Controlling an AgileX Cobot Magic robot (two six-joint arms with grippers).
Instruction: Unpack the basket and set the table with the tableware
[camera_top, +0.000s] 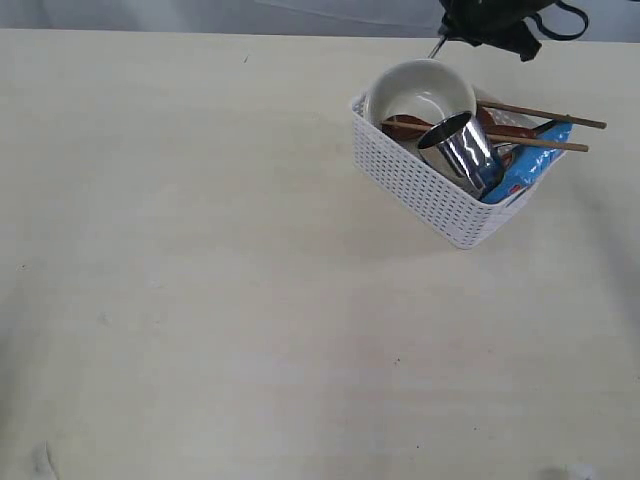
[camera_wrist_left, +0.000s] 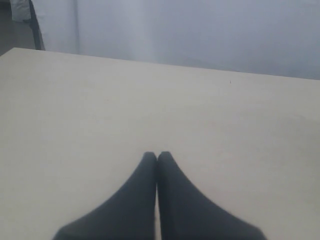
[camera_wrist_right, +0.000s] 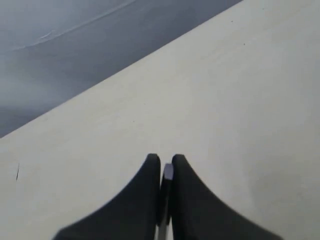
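Two grippers over a pale bench (camera_top: 200, 280). The left gripper (camera_wrist_left: 157, 155) is clenched, its two fingers pressed together with nothing between them, and only bare bench lies beneath it. The right gripper (camera_wrist_right: 166, 159) is closed on one thin steel utensil (camera_wrist_right: 167, 172); whether this is a knife or a fork cannot be told.

One white lattice basket (camera_top: 420, 185) stands on the bench near the right gripper, on the camera's side of it in the exterior view.

Contents, counted:
- One white bowl (camera_top: 420, 90), tilted on its side, the item nearest the right gripper.
- One shiny steel cup (camera_top: 460, 150), also tilted, just beside the bowl and farther from the gripper.
- One reddish-brown wooden spoon (camera_top: 405, 127), between bowl and cup.
- Two wooden chopsticks (camera_top: 540, 114), the second (camera_top: 540, 143) farther from the gripper, both jutting over the basket rim.
- One blue crisp packet (camera_top: 520, 170), touching the cup.
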